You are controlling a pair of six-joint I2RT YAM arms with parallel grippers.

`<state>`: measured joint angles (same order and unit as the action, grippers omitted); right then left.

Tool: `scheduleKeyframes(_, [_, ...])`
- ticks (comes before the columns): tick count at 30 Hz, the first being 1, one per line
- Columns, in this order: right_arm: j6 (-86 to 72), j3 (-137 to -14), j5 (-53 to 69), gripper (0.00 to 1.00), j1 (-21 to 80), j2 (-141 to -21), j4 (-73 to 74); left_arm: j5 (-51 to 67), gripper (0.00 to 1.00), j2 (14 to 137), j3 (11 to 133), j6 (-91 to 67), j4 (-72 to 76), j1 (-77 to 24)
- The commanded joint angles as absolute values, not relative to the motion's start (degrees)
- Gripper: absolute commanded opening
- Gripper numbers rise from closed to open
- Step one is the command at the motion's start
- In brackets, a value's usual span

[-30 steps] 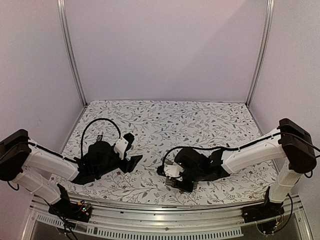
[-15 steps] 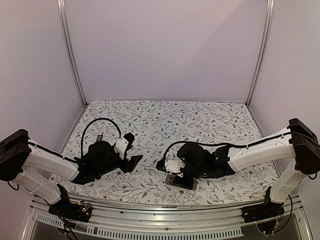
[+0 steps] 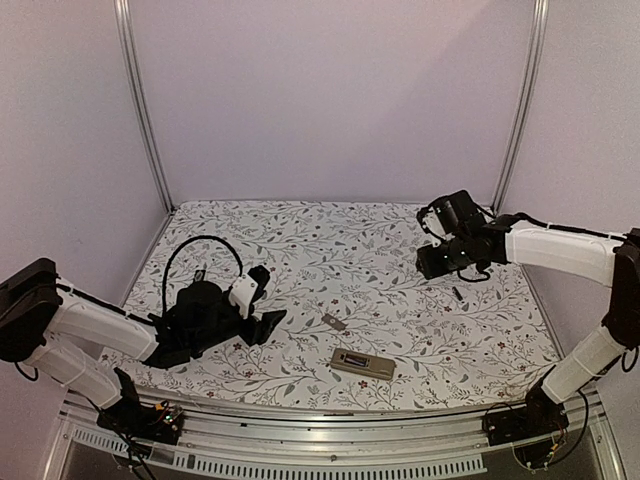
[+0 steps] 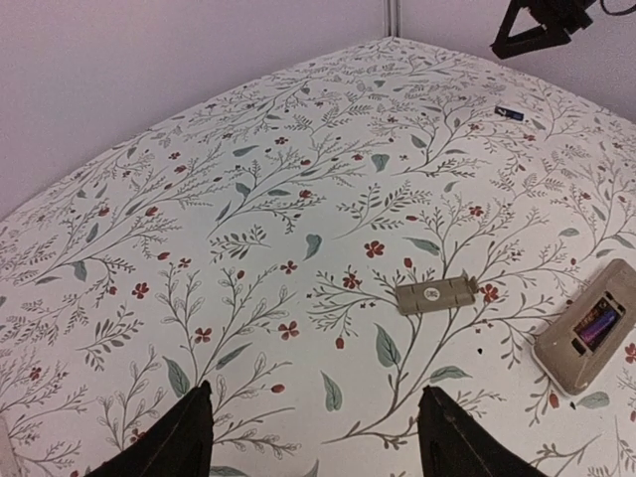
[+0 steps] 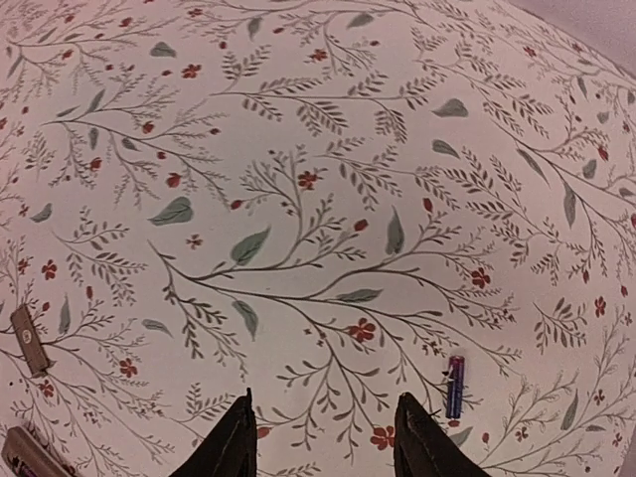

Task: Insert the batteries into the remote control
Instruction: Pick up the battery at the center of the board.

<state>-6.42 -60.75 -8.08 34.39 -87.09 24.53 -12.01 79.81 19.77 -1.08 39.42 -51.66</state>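
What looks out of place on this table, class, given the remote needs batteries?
The remote lies with its battery bay uncovered; its detached cover lies apart beside it. One battery lies loose far from the remote, near the open right gripper.

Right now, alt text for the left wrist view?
An open remote lies at the right edge, its detached battery cover beside it on the floral tablecloth. One battery lies far off near the right gripper; the left gripper hangs open.
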Motion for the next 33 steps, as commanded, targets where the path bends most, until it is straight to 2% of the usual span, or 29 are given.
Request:
scheduleKeyframes(1, [-12.14, -61.73, -8.93, 0.46, 25.97, -90.95, 39.06, -11.39, 0.7, 79.54, 21.09, -0.62, 38.08, -50.9])
scheduleKeyframes(5, [-9.66, -61.58, -4.44, 0.49, 19.69, -94.48, 39.06, -11.06, 0.7, 79.86, 21.42, -0.46, 37.94, -50.94])
scheduleKeyframes(9, [-6.81, -62.29, -3.88, 0.49, 17.56, -97.82, 37.19, -10.94, 0.7, 80.15, 21.75, -0.46, 37.2, -50.91])
scheduleKeyframes(18, [-2.97, -65.47, -4.59, 0.41, 14.33, -104.99, 35.05, -11.22, 0.7, 80.33, 22.24, -0.18, 36.58, -50.89])
scheduleKeyframes(29, [-2.24, -64.83, -0.92, 0.25, 13.8, -107.0, 33.67, -11.49, 0.7, 80.41, 22.3, -0.09, 36.21, -50.93])
scheduleKeyframes(33, [-2.55, -64.41, -0.61, 0.15, 13.78, -107.48, 33.56, -11.58, 0.7, 80.43, 22.43, -0.09, 36.2, -50.89])
